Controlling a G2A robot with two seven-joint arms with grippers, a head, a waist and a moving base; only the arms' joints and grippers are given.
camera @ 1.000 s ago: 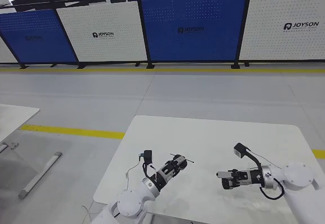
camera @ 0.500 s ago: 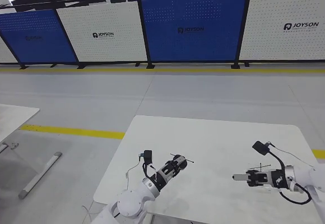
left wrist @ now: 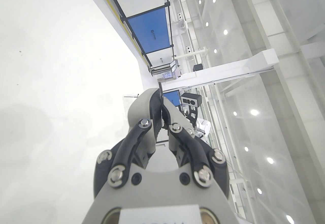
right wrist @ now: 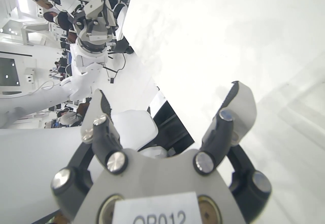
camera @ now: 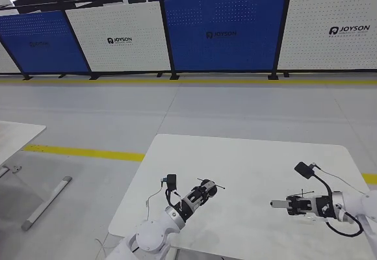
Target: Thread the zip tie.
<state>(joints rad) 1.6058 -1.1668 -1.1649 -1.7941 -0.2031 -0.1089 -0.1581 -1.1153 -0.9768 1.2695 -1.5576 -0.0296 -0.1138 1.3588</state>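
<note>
**A:** Where is the zip tie (camera: 218, 187) right now?

**B:** Your left claw (camera: 209, 188) is pinched closed on it, over the tabletop (camera: 253, 156), left of its middle. It's a thin black strip sticking out beside the fingertips.

**A:** And the other arm?

**B:** Your right claw (right wrist: 168, 94) is spread wide with nothing between its fingers. It hangs over the tabletop, right of its middle. It points toward your left claw, and the two are well apart.
</note>
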